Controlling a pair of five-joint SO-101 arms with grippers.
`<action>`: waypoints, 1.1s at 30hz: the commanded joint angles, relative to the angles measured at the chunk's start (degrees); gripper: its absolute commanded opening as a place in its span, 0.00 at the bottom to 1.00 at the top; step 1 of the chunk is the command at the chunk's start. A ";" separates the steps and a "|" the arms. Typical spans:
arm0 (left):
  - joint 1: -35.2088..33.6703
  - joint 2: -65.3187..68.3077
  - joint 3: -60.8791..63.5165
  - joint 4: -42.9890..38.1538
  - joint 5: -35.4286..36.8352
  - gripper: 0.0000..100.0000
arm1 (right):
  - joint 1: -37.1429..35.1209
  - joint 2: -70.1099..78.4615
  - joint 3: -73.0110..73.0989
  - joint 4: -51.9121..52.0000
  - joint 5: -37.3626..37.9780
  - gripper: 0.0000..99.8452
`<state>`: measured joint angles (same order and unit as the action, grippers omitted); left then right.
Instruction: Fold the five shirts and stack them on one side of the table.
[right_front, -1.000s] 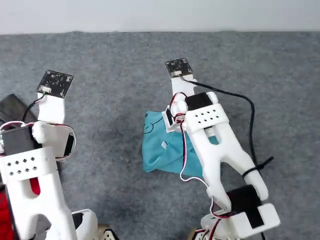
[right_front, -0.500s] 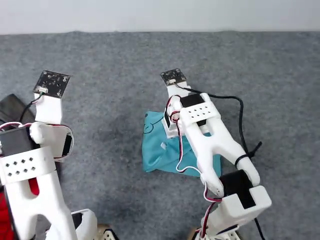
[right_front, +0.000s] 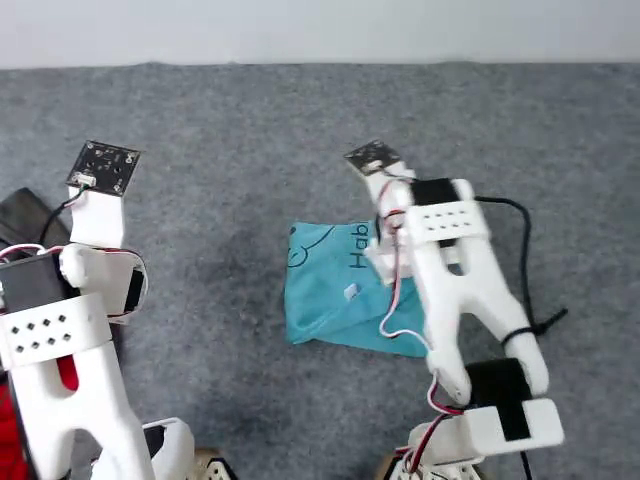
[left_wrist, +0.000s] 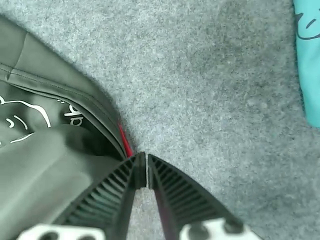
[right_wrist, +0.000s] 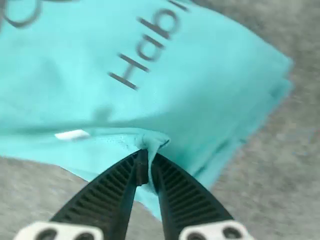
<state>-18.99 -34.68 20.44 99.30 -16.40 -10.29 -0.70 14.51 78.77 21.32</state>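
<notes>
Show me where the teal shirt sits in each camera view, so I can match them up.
High view: teal shirt at mid-table, partly under the right arm.
Left wrist view: teal shirt as a strip at the picture's edge, across the table from the dark garment.
Right wrist view: teal shirt directly beneath the right hand, which pinches a fold of it.
Shared landmark: the dark line drawing near one corner of the shirt.

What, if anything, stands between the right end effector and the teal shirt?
Nothing visible does: the right end effector is shut on a pinched fold of the teal shirt, in direct contact with the fabric.
</notes>
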 joint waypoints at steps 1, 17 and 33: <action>0.09 -1.23 -0.22 1.23 -0.18 0.01 | 5.05 -2.95 -0.35 0.48 7.38 0.01; 0.09 -1.14 -0.22 1.14 -0.18 0.01 | 4.97 -6.46 -3.25 14.81 4.48 0.21; -0.09 -1.23 -0.22 1.23 -0.09 0.01 | -7.25 3.82 0.53 -3.56 -11.16 0.01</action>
<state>-18.99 -34.68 20.44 99.30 -16.40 -17.23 1.58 14.86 74.64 10.86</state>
